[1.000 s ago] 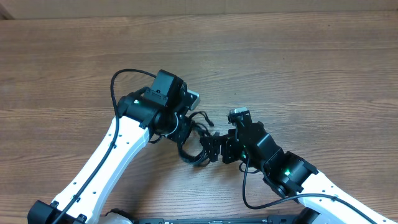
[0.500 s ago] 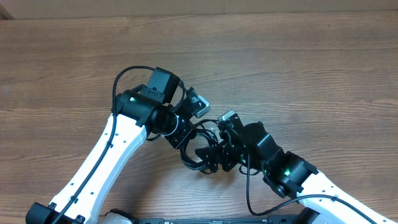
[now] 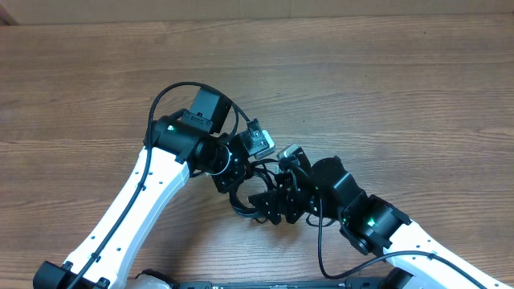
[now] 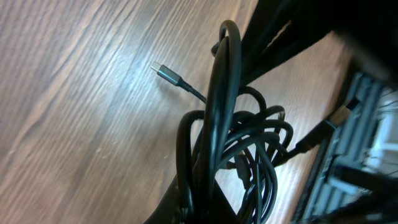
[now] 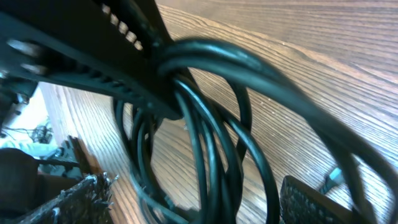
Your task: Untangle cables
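Left gripper (image 3: 239, 178) seems pinched on the cables (image 4: 219, 99), right gripper open around them, lower centre; pulling apart may tighten knots.

The desk (image 3: 401, 96) is showing brown wood grain running across the overhead view, and light is glaring off it in the left wrist view. A pale strip (image 3: 241, 6) is lying along its far edge.
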Motion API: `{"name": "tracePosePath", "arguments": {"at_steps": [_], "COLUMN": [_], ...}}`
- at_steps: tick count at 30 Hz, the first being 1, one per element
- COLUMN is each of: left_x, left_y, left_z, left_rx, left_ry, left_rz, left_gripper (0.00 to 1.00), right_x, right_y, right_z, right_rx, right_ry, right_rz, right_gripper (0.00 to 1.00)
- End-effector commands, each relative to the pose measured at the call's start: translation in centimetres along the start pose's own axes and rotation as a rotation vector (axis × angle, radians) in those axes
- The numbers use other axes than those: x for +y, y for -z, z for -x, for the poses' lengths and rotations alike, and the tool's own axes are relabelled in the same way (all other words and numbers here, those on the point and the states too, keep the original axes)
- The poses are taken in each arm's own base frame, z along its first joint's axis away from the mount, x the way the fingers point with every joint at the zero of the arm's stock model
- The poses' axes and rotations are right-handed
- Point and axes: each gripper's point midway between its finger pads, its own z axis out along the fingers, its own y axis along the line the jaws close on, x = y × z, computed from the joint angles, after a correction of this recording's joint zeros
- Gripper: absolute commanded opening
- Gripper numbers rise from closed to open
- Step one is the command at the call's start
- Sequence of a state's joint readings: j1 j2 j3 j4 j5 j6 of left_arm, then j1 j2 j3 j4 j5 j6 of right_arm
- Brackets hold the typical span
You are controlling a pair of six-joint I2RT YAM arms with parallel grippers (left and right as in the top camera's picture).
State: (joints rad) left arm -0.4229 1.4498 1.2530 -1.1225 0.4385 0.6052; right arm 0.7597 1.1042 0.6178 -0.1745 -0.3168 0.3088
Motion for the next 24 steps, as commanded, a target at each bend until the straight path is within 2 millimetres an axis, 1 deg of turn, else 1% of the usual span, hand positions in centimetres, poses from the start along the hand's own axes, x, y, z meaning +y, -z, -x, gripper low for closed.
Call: {"name": "tracePosePath", "arguments": {"at_steps": [1,4,7,10,13,17,19,24], "left_x": [1.1,0.9,0.8,0.9,1.0,1.2,1.3,1.4], "left_y": [0.7,0.7,0.7,0.7,0.7,0.7,0.7,0.7], "left_z": [0.1,0.2,0.2,0.3,0.5,0.8,0.8,1.1], "left_rx": [0.022,0.014,0.012,0.009,0.001,-0.010,-0.012,-0.022], "left_ry": [-0.087,-0.089,-0.090,-0.091,-0.098,-0.103,-0.102,-0.039], "left_rz": [0.061,0.050,0.048,0.051,0.057,0.065,0.067,0.072], "left_gripper": [0.04,0.04,0.04,0.04,0.04,0.04,0.04,0.04], "right_x": [0.4,-0.3,-0.7,-1.0,-2.3,-3.9,-4.4,-5.3], "right_y": [0.7,0.9,1.0,0.9,0.5,-0.4,-0.7,-1.5], "right_z": [2.1,2.2,2.0,1.4,0.0,-3.0,-4.1,-5.5], "right_rx": [-0.049,-0.049,-0.042,-0.018,0.033,0.153,0.197,0.248], "right_ry": [-0.056,-0.074,-0.085,-0.096,-0.123,-0.175,-0.193,-0.258], "right_rz": [0.031,0.022,0.009,-0.005,-0.060,-0.119,-0.136,-0.164], "right_gripper": [0.84,0.80,0.79,0.78,0.73,0.62,0.59,0.57]}}
